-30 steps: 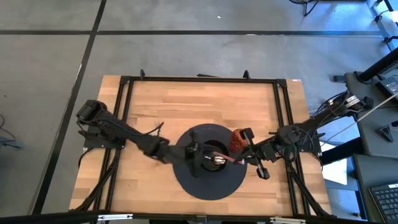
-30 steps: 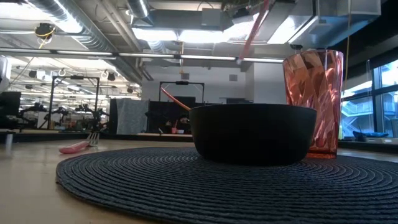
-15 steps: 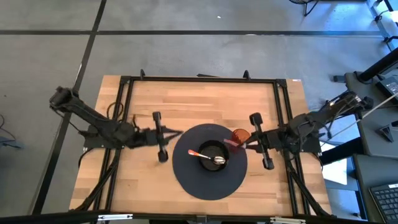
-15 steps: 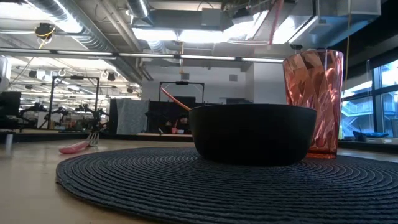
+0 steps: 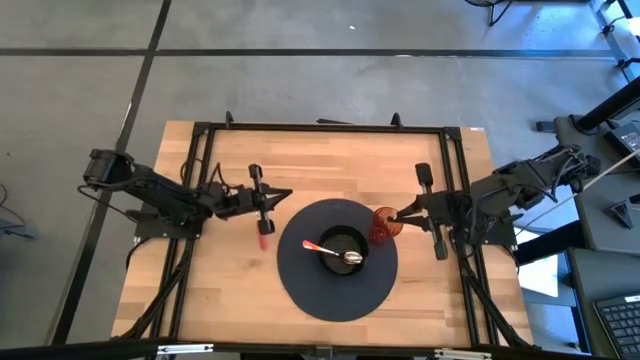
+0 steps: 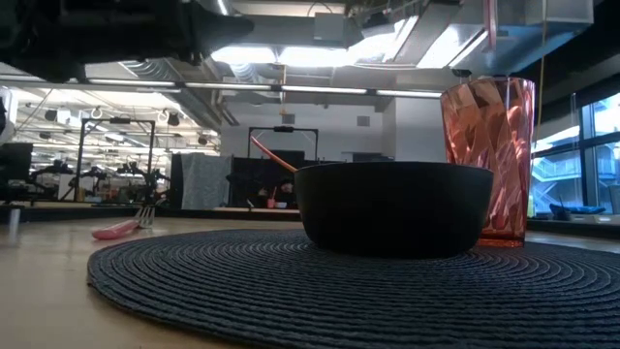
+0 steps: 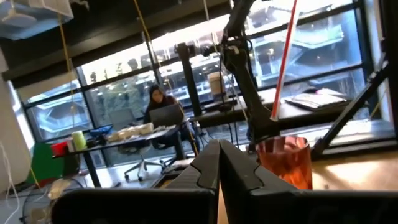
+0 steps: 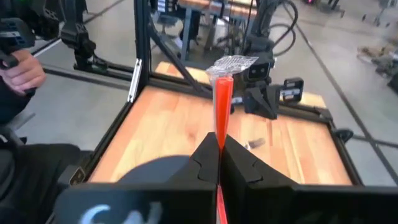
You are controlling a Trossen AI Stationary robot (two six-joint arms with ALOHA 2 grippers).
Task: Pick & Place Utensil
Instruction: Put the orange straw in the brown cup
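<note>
**Right claw carries a utensil upright over the cup while the left claw waits off the mat**

We take the round dark placemat [image 5: 337, 290] on the wooden tabletop [image 5: 330, 160] as our landmark and go from left to right.

Left of the placemat, off its edge, our left claw [image 5: 263, 205] hangs above bare wood with its fingers pressed together and nothing between them. It looks parked there to keep clear of the working area. Just beneath it a pink-handled fork [image 5: 264, 238] lies flat on the wood, untouched; the low view shows it resting beside the mat [image 6: 121, 229].

At the middle of the placemat sits a black bowl [image 5: 343, 247]. A spoon [image 5: 335, 252] with an orange-pink handle leans inside it, bowl end down, handle propped on the rim.

At the right edge of the placemat, just beside the bowl, stands a red faceted cup [image 5: 385, 224], upright.

Above that cup is our right claw [image 5: 400, 215], fingers clamped on a red-handled utensil [image 8: 221, 102]. The handle runs straight up and down, and in the right wrist view the clear head points away from the claw. We judge it is held vertical so that it can go handle-first into the narrow cup. Whether its lower end is already inside the rim we cannot tell.
</note>
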